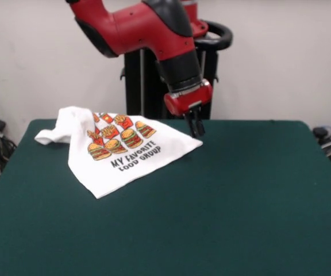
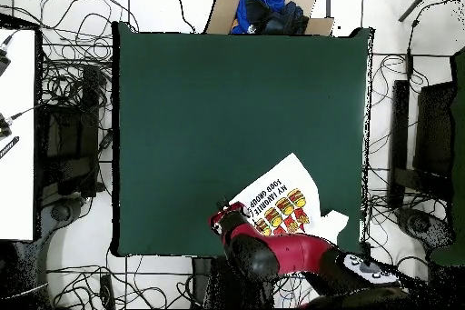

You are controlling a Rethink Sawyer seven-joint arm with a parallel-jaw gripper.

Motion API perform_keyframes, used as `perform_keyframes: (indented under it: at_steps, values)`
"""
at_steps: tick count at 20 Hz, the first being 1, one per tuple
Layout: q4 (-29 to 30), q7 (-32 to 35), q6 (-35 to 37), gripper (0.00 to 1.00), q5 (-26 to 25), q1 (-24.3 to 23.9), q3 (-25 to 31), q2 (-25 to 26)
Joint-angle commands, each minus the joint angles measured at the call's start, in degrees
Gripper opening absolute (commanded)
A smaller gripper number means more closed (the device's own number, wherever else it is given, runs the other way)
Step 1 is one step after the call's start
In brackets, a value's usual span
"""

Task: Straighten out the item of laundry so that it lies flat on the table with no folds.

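A small white short-sleeved T-shirt [image 1: 119, 152] printed with burgers, fries and the black words "MY FAVORITE FOOD GROUP" is seen on the large rectangular surface [image 1: 223, 207] with its dark green felt-like top. In the front view it lies in the far left part of the surface, close to the far edge; in the overhead view [image 2: 283, 202] it sits near the robot's side, turned at an angle. The printed panel is spread fairly smooth, but the far left part is bunched and raised, with a sleeve or corner folded out to the left.

The red and black arm's hand [image 1: 196, 127] is held at the shirt's right corner, just above or touching the cloth there; contact cannot be made out. Its dark fingers appear close together, and whether cloth is pinched between them cannot be told.

The step in hand is judged to be the working of the right corner, either taking hold of it or having just set it down. The task is judged part done. Next, the bunched far left part would need to be gripped at its edge and drawn outward, low over the surface, so that the fold is opened without the smooth panel being dragged.
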Motion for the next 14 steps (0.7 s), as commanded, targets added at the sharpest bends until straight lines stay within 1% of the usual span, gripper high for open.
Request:
perform_keyframes:
  at_steps: [1, 6, 11, 12, 14]
  values:
    - [-9.66, 7.50, 8.46, 0.00, 1.53, 6.28, -8.49, 5.47]
    - [-10.76, 7.68, 8.24, 0.00, 1.20, 8.95, -11.83, 6.26]
    - [-11.24, 7.86, 6.86, 0.00, 0.57, 10.01, -12.90, 6.64]
    - [-11.30, 7.84, 6.47, 1.00, 0.38, 10.09, -13.00, 6.69]
    - [-11.40, 7.84, 5.99, 1.00, 0.27, 10.55, -13.39, 6.62]
